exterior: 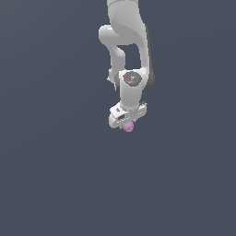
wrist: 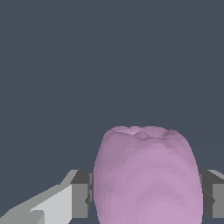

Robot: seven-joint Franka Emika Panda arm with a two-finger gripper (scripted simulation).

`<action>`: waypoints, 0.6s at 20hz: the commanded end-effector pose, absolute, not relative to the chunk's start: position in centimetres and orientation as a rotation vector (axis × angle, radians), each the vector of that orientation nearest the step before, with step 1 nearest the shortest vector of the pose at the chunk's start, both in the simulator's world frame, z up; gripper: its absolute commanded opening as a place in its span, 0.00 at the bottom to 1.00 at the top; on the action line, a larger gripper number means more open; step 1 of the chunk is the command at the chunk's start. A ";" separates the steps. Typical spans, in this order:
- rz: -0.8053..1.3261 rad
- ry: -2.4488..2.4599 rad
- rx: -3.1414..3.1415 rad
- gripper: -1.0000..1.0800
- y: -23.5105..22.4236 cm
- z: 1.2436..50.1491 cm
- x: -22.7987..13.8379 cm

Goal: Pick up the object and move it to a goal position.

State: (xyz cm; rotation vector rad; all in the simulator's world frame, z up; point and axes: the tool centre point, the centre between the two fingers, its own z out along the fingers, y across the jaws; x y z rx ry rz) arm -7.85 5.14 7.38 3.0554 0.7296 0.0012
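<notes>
The object, a small pink-lilac rounded lump (exterior: 128, 126), sits just under the white gripper (exterior: 128, 123) near the middle of the exterior view. In the wrist view the object (wrist: 146, 175) fills the space between the two fingers, with the dark pads (wrist: 82, 194) pressed against its sides. The gripper (wrist: 146, 197) is shut on it. The white arm hangs straight down from the top of the exterior view. I cannot tell whether the object rests on the floor or is lifted off it.
A plain dark blue-grey surface (exterior: 55, 175) lies all around the arm. No other object or marker shows in either view.
</notes>
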 end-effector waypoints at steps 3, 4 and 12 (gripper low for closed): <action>0.002 0.730 3.055 0.00 4.6 10.4 -8.1; 0.002 0.730 3.055 0.00 4.4 11.3 -8.2; 0.002 0.731 3.057 0.00 2.9 19.4 -9.0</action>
